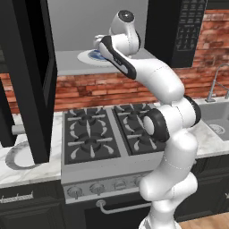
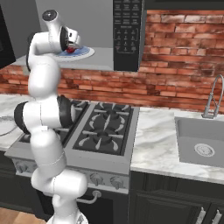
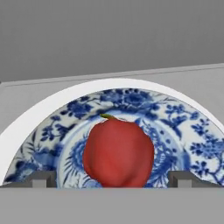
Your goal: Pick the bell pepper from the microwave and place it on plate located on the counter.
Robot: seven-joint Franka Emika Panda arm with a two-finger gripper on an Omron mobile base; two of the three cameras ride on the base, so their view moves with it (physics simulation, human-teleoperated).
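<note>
Claw [image 3: 112, 179] was wide open, one finger on each side of the bell pepper [image 3: 118, 153], ready to squeeze. It sat on the blue patterned plate [image 3: 183, 127] inside the microwave [image 1: 134, 27].

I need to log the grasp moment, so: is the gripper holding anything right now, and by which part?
Nothing is held. The gripper is open, its fingertips apart on either side of the bell pepper, which rests on the blue patterned plate in the microwave.
</note>
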